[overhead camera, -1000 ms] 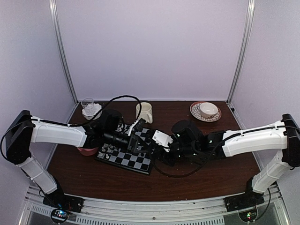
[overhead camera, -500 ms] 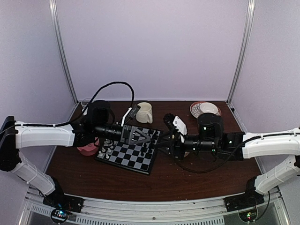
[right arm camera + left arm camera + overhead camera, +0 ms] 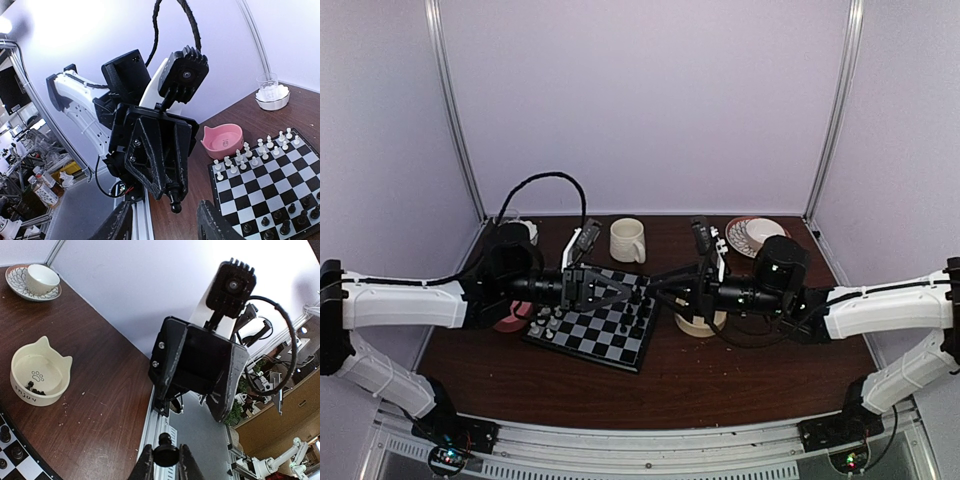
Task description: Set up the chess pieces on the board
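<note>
Both arms are raised level above the board (image 3: 582,338) and face each other. My left gripper (image 3: 166,463) is shut on a small black chess piece (image 3: 166,454), which points at the right gripper (image 3: 200,367). In the right wrist view the same black piece (image 3: 174,202) sticks out of the left gripper (image 3: 160,150), just ahead of my right gripper (image 3: 167,225), which is open and empty. White pieces (image 3: 252,155) stand along the board's (image 3: 260,192) left side and black pieces (image 3: 295,212) along its right side. From above, the left gripper (image 3: 642,290) and right gripper (image 3: 665,284) nearly meet.
A cream cat-eared bowl (image 3: 22,390) (image 3: 698,325) holds several black pieces right of the board. A pink bowl (image 3: 222,141) (image 3: 507,322) sits left of it. At the back stand a glass dish (image 3: 270,96), a cream mug (image 3: 627,240) and a cup on a saucer (image 3: 757,236).
Both arms have lifted from low over the board and swung up to face each other. The left still grips the black piece. The right jaws have spread wider.
</note>
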